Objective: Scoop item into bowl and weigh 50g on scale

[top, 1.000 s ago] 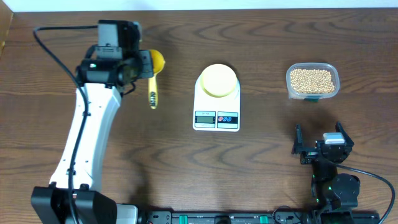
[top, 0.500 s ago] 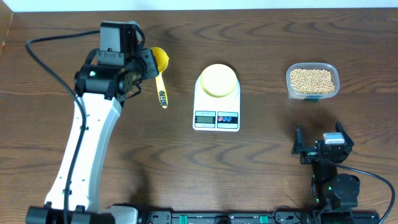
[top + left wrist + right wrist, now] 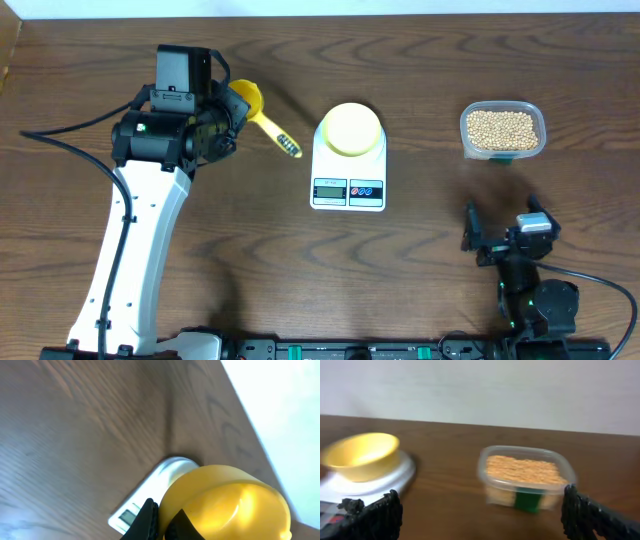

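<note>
My left gripper (image 3: 229, 108) is shut on the cup end of a bright yellow scoop (image 3: 262, 117), held above the table left of the scale, handle pointing right and toward the front. In the left wrist view the scoop's cup (image 3: 227, 505) fills the lower right between my black fingers (image 3: 148, 519). The pale yellow bowl (image 3: 351, 128) sits on the white scale (image 3: 347, 192). The beans (image 3: 502, 126) fill a clear tub (image 3: 466, 143) at the right. My right gripper (image 3: 503, 240) stands open near the front edge, facing the tub (image 3: 526, 491) and the bowl (image 3: 362, 455).
The table's back edge meets a white wall (image 3: 480, 390). A black cable (image 3: 70, 128) trails from the left arm over the table's left side. The right arm's base (image 3: 540, 305) sits at the front edge.
The left arm has swung the scoop so its handle now points right toward the scale instead of down. The right gripper has shifted slightly to the left.
</note>
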Motion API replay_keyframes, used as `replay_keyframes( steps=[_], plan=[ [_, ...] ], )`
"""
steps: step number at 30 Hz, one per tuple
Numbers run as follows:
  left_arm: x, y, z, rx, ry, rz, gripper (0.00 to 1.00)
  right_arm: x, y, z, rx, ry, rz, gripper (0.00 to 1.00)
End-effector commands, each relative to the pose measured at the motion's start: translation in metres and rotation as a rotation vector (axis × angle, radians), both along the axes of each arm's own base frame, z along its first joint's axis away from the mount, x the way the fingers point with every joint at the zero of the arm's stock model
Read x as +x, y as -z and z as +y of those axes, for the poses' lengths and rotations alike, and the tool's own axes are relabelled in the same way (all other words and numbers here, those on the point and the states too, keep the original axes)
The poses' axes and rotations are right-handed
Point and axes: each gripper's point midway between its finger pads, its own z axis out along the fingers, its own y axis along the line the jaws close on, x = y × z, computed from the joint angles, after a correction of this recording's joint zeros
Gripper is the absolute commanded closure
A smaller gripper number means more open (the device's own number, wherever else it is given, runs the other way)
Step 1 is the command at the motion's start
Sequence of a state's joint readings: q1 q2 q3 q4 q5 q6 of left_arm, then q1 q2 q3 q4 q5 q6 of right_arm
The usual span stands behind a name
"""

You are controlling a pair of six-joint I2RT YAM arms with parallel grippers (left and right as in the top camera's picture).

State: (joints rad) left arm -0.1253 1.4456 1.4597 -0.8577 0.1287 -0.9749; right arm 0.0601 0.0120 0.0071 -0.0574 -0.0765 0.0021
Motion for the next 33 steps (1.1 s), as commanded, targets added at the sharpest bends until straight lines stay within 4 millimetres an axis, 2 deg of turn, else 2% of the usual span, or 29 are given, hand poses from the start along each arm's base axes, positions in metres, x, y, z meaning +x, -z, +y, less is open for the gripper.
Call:
replay_keyframes(
  steps=[1,6,10,17,19,22,27,33],
  plan=[
    [0.001,-0.009,-0.011,-0.103,-0.021,-0.012,0.93,-0.008,-0.005,0.033,0.144,-0.189,0.011,0.01],
    [0.007,-0.016,-0.019,-0.134,0.005,-0.046,0.92,-0.020,-0.028,0.059,0.322,-0.361,-0.007,0.01],
    [0.012,-0.024,-0.032,-0.171,0.047,-0.085,0.92,-0.024,-0.048,0.065,0.455,-0.402,0.021,0.01],
    [0.020,-0.040,-0.050,-0.255,0.079,-0.141,0.92,-0.024,-0.111,0.086,0.510,-0.534,0.094,0.01],
    [0.020,-0.040,-0.050,-0.282,0.047,-0.129,0.92,-0.016,-0.134,0.099,0.509,-0.614,0.149,0.01],
    [0.020,-0.042,-0.053,-0.329,0.025,-0.117,0.92,0.000,-0.153,0.113,0.531,-0.703,0.240,0.01],
    [0.022,-0.050,-0.063,-0.426,-0.009,-0.113,0.92,0.044,-0.173,0.130,0.635,-0.775,0.394,0.01],
    [0.027,-0.064,-0.084,-0.503,-0.010,-0.147,0.92,0.087,-0.187,0.159,0.636,-0.886,0.448,0.01]
  ],
)
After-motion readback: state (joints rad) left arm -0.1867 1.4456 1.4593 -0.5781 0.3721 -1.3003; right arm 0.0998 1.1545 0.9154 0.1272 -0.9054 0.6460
